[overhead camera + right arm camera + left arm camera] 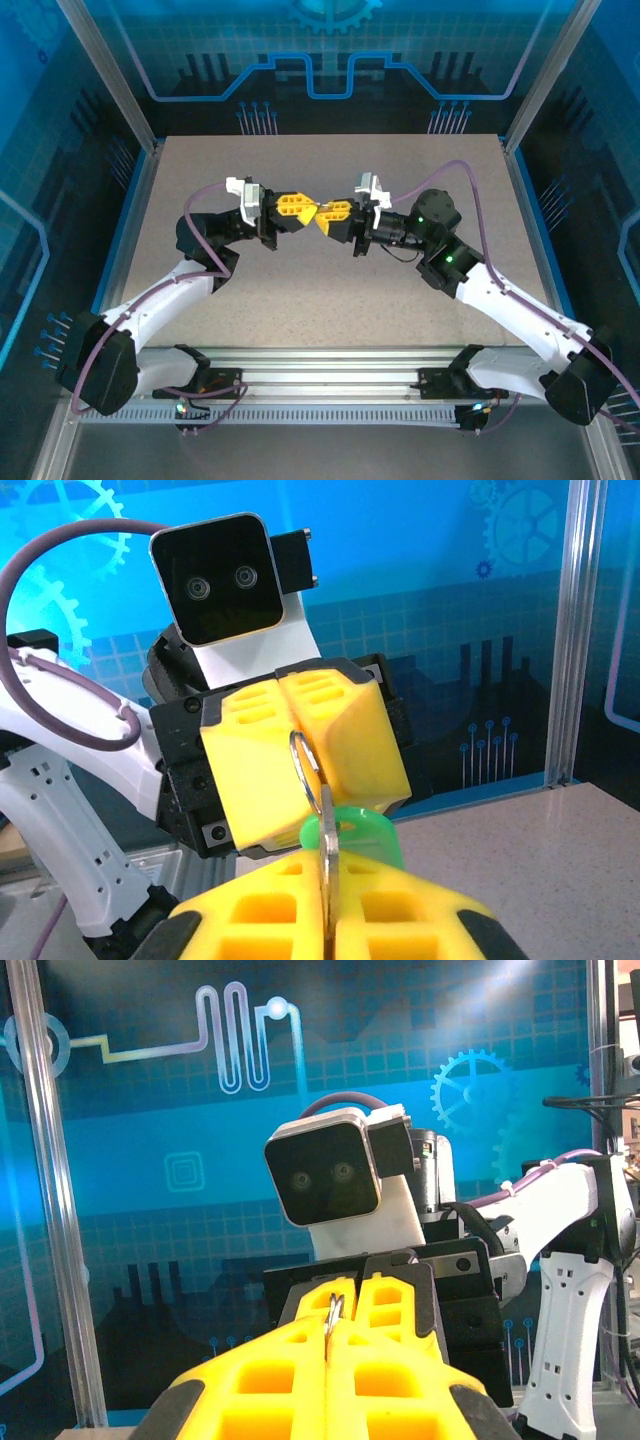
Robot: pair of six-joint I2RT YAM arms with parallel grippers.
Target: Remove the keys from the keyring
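Both grippers meet tip to tip in mid-air over the table's middle. My left gripper (306, 211) (334, 1348) is shut on the thin metal keyring (335, 1312) (302, 761), whose loop sticks out from between its yellow fingers (262, 763). My right gripper (324, 217) (327, 888) is shut on a metal key (327, 842), seen edge-on, which hangs on that ring. A green key head (372, 833) shows just behind the key, between the two grippers. In the top view the ring and keys are hidden between the fingertips.
The beige table (330, 290) lies below the raised grippers. Blue enclosure walls and metal posts (112, 75) surround it, and a rail (330, 385) runs along the near edge by the arm bases.
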